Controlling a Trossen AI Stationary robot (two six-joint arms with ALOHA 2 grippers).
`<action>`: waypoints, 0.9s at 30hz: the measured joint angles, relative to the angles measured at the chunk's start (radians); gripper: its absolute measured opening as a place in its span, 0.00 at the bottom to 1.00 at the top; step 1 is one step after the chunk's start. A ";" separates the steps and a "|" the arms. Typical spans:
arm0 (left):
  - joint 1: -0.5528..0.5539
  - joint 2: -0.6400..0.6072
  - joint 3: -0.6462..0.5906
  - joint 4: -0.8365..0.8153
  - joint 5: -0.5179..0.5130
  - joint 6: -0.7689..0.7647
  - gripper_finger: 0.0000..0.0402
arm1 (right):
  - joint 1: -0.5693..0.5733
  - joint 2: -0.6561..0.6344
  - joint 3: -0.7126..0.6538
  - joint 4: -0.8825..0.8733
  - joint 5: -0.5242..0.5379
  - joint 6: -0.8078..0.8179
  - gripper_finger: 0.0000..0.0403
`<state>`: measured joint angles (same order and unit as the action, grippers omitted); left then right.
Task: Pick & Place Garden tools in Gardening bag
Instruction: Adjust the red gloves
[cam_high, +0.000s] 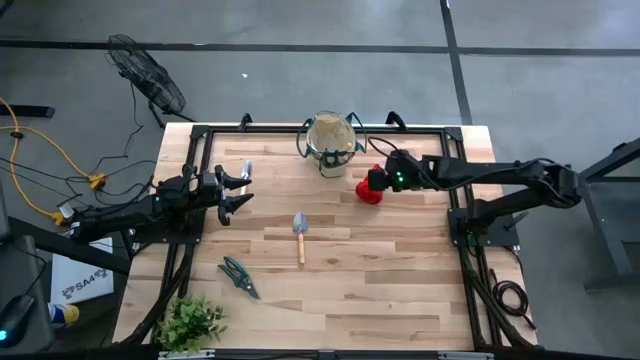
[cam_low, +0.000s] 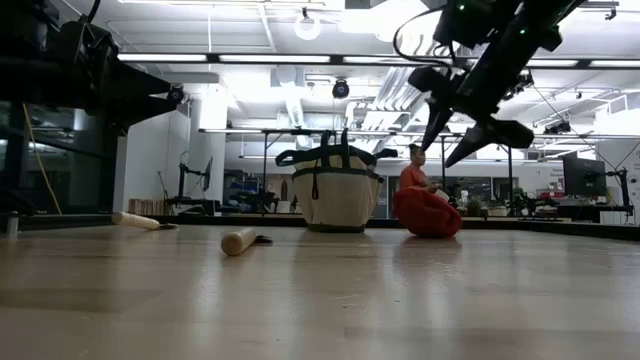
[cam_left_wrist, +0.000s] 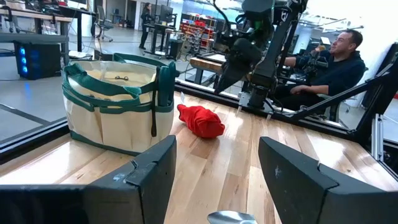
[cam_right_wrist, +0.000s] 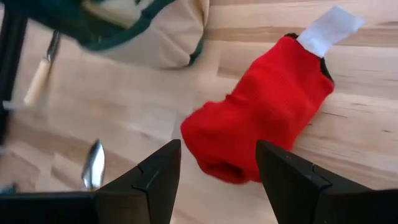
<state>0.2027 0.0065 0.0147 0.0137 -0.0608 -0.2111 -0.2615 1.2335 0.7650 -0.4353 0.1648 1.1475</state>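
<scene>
Right gripper (cam_high: 372, 182) hovers spread above red bundle (cam_high: 369, 193), beside bag (cam_high: 331, 143); left gripper (cam_high: 243, 191) spread.

red bundle (cam_right_wrist: 261, 118), beige green-trimmed bag (cam_left_wrist: 115, 102)

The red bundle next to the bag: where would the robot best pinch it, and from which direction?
Probably across the middle of the red bundle, coming straight down. It lies flat and soft on the table, apart from the bag, and the right gripper hangs open above it, so a top-down pinch across its narrower width looks easiest.
</scene>
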 joint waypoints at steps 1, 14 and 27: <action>0.000 0.000 0.000 0.000 0.000 0.000 0.56 | 0.000 0.011 0.000 0.017 0.001 0.020 0.50; 0.000 0.000 0.000 0.000 0.000 0.000 0.56 | 0.013 0.083 0.072 0.000 0.016 0.091 0.50; 0.000 0.000 0.000 0.000 0.000 0.000 0.56 | 0.019 0.169 0.203 -0.187 0.014 0.088 0.50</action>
<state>0.2027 0.0064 0.0147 0.0136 -0.0608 -0.2108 -0.2425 1.4027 0.9685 -0.6224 0.1786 1.2352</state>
